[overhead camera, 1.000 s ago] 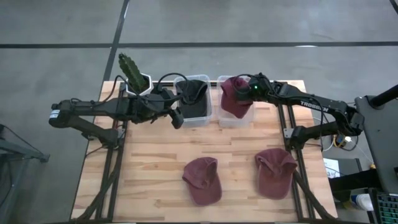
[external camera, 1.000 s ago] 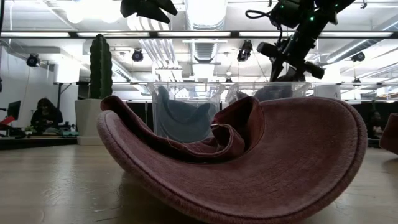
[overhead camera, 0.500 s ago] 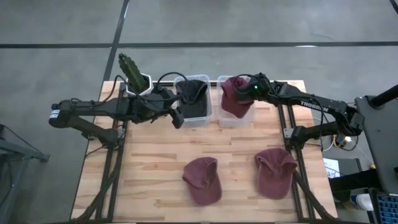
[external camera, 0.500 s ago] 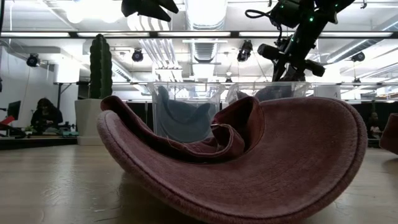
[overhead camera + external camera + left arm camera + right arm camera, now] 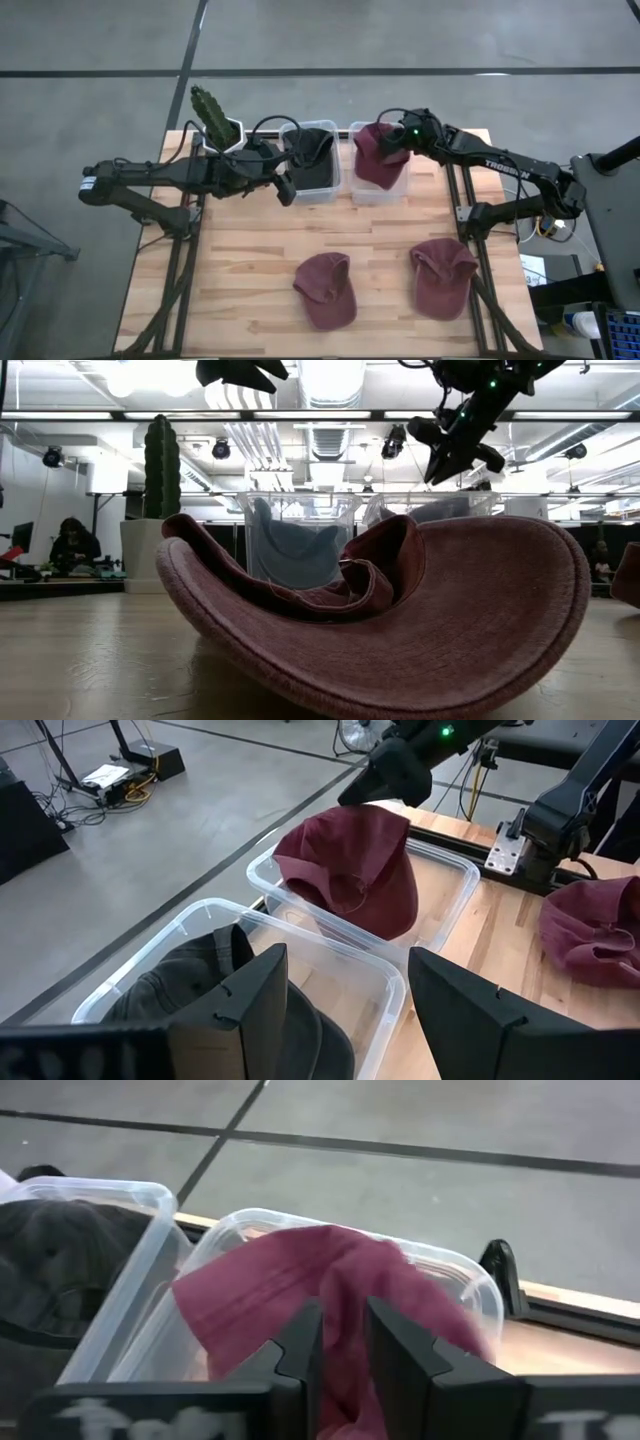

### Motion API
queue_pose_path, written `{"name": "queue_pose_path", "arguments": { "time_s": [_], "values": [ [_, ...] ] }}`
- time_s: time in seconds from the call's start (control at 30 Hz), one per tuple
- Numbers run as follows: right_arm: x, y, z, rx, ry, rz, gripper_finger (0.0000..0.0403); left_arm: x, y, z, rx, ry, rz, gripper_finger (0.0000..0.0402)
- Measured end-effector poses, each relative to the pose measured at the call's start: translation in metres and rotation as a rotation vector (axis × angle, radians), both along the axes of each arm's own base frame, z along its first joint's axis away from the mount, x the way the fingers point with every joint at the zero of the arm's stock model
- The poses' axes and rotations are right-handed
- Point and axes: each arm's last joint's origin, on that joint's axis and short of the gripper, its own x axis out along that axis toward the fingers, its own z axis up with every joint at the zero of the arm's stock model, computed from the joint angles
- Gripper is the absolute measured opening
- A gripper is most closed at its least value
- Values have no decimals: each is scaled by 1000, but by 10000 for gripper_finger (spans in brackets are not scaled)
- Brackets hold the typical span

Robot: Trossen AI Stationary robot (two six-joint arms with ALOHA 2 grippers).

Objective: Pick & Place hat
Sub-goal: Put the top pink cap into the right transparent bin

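1. We see the right gripper (image 5: 392, 146) above the right bin (image 5: 398, 190) at the worktop's (image 5: 240, 260) far edge, its jaws drawn narrow with a thin gap between them and, as far as we can tell, holding nothing.
2. A maroon hat (image 5: 378, 160) lies draped in that bin, part of it riding up over the rim.
3. The left gripper (image 5: 284, 190) waits beside the left bin (image 5: 318, 192), jaws wide and empty; a dark hat (image 5: 313, 150) sits in that bin.
4. Two more maroon hats, the left hat (image 5: 326, 290) and the right hat (image 5: 442, 276), remain near the worktop's front edge.
5. Risk, in our judgement: the draped hat could slide out over the rim, or catch on the narrowed fingers as the arm withdraws, since cloth snags easily.
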Motion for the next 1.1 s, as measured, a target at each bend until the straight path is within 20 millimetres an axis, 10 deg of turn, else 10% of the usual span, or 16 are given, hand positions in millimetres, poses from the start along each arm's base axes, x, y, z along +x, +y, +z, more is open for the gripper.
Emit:
{"name": "queue_pose_path", "arguments": {
  "time_s": [0.7,1.1],
  "values": [
    [51,-25,-38,181,57,79,32,1,0,2,19,-11,-8,202],
    [88,-49,-50,324,386,75,31,1,0,2,19,-11,-8,202]
  ]
}}
